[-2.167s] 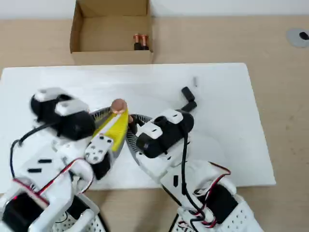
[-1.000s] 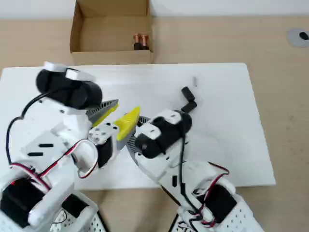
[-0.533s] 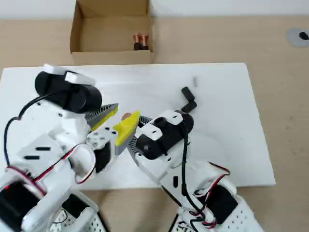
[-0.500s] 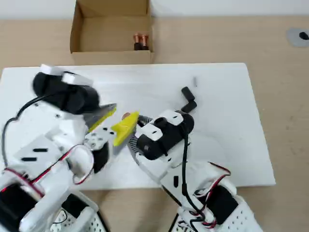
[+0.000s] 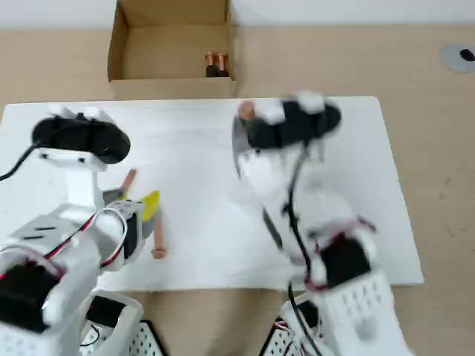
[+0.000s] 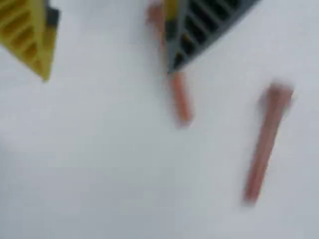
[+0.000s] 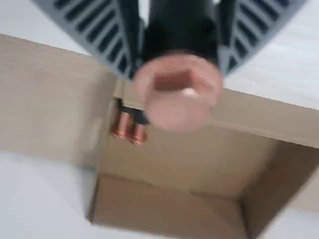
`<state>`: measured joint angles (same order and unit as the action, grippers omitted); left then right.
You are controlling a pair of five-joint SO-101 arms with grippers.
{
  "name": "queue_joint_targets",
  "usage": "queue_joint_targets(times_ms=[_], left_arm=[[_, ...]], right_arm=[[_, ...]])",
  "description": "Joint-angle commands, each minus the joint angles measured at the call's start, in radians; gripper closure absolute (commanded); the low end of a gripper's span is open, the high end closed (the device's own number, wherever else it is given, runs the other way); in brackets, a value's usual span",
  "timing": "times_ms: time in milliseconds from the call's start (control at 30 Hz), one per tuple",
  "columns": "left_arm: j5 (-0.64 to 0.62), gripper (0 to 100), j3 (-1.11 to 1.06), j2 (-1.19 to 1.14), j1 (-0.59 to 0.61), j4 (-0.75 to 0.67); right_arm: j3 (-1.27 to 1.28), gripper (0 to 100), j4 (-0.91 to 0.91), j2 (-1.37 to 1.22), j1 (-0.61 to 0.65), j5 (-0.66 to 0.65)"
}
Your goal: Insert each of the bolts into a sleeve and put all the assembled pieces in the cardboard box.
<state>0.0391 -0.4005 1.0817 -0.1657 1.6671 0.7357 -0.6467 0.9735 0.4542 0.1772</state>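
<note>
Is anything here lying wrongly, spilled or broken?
Nothing stands out. Two loose bolts lie flat on the white board, two assembled pieces rest in a corner of the cardboard box, and the right gripper holds a third.

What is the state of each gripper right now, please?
Left gripper: open, holding nothing.
Right gripper: closed on an assembled piece, by the cardboard box.

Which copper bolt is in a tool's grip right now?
The bolt in the black sleeve, clamped in the right tool close to the cardboard box. Two bare bolts lie loose on the white board.
</note>
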Motion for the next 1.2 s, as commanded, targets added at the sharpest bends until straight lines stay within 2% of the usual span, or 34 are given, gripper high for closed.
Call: queue_joint_targets(times_ms=[0, 100, 500, 900, 1033, 1167], left_arm=[[0.011, 84, -0.043, 0.024, 0.091, 0.006], [0.011, 84, -0.052, 0.07, 0.124, 0.006], [0.011, 84, -0.114, 0.303, 0.12, -0.025], [0.009, 84, -0.17, 0.344, 0.12, -0.061], [0.009, 84, -0.195, 0.344, 0.12, -0.078], [0.009, 84, -0.198, 0.344, 0.12, -0.078]], right_arm=[[-0.32, 98.8, 0.037, -0.298, -0.036, -0.003], [-0.533, 98.8, 0.037, -0.509, -0.036, -0.006], [-1.363, 98.8, 0.043, -1.34, -0.064, -0.003], [-2.253, 98.8, 0.044, -2.21, -0.081, -0.008], [-2.399, 98.8, 0.049, -2.37, -0.068, -0.009], [-2.361, 98.8, 0.132, -2.404, -0.062, -0.009]])
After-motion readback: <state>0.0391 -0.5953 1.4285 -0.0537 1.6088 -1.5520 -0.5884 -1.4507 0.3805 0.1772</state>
